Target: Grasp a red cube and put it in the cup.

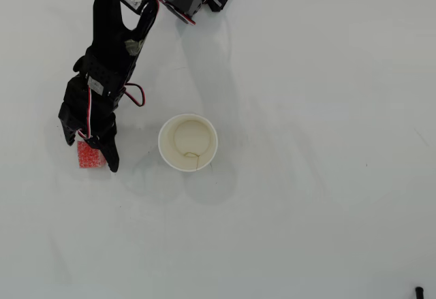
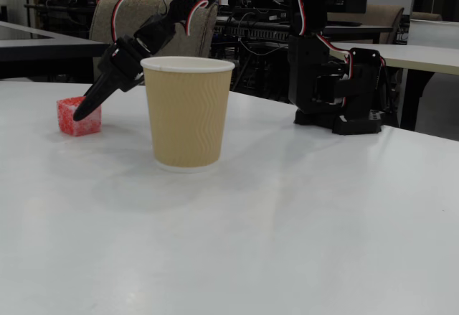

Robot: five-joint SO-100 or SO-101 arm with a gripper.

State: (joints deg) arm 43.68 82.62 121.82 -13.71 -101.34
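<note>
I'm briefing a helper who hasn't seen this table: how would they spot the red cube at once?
Start at the cup standing in the middle of the white table. In the overhead view, look to its left, where the black arm's hand comes down; the red cube sits at the fingertips. It is the only red, white-speckled block there, much smaller than the cup.
</note>
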